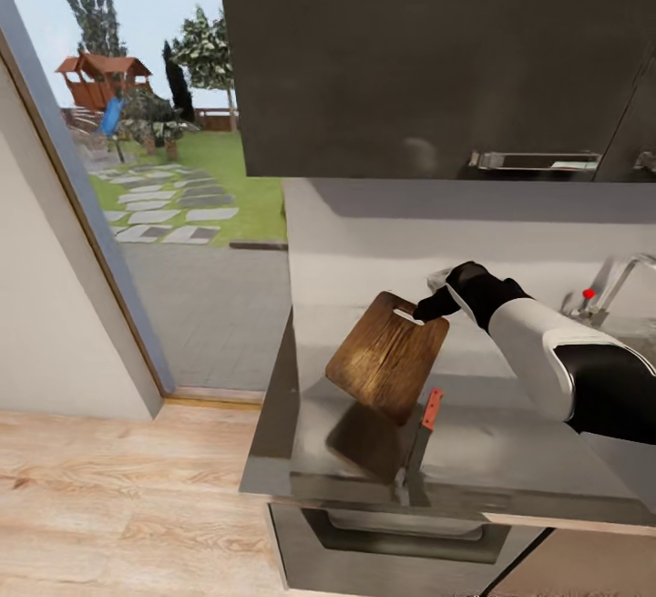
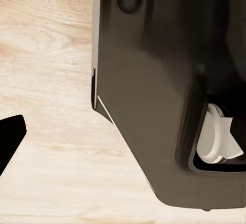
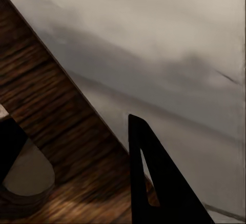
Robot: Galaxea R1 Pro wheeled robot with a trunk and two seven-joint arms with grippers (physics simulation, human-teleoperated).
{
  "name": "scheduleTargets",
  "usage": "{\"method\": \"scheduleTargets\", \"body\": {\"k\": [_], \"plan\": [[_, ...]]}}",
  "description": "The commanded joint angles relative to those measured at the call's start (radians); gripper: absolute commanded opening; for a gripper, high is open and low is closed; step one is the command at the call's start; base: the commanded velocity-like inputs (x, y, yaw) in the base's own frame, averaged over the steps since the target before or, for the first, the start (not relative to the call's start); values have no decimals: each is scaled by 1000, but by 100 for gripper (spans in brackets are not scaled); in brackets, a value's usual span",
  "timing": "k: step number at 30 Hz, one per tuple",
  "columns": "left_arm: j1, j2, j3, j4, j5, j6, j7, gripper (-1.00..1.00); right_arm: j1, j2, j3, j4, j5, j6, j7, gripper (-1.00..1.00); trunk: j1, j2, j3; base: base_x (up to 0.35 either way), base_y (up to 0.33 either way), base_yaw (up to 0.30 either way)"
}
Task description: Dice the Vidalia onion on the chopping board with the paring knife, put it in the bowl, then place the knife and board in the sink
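Note:
My right gripper [image 1: 421, 313] is shut on the slot end of the chopping board [image 1: 387, 367] and holds it tilted above the countertop [image 1: 510, 460], casting a shadow below. In the right wrist view the dark wood board [image 3: 56, 147] lies between my fingers [image 3: 159, 183]. The paring knife [image 1: 421, 433] lies on the countertop under the board's lower corner, orange-red handle toward the wall, blade toward the front edge. The sink's tap [image 1: 610, 292] with its red knob stands at the right. The onion and the bowl are out of view. A dark fingertip [image 2: 10, 137] of my left gripper hangs over the floor.
Dark upper cabinets [image 1: 428, 50] hang low over the worktop. Left of the counter, a glass door [image 1: 173, 169] looks onto a garden. Light wood floor [image 1: 118, 506] lies below. The left wrist view has my dark base [image 2: 154, 80] over that floor.

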Motion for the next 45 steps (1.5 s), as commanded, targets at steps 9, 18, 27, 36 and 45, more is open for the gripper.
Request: {"method": "scheduleTargets", "body": {"k": [9,18,27,36,45], "plan": [[1,-16,0,-2,2,1,-7,100,-1,-1,3,-2,6,3,9,-100,1,-2,10,0,0,-197],[1,-17,-1,-1,3,1,-7,100,-1,1,2,-2,6,3,9,-100,1,-2,21,0,0,-197],[1,-17,-1,-1,3,1,-7,100,-1,1,1,-2,6,3,10,-100,1,-2,33,0,0,-197],[1,-17,-2,-1,2,1,-7,100,-1,1,-8,-2,3,4,-30,-100,1,-2,34,0,0,-30],[1,-17,-2,0,4,0,-6,100,-1,-21,-470,-2,1,28,-534,-100,1,-2,34,0,0,0]]}}
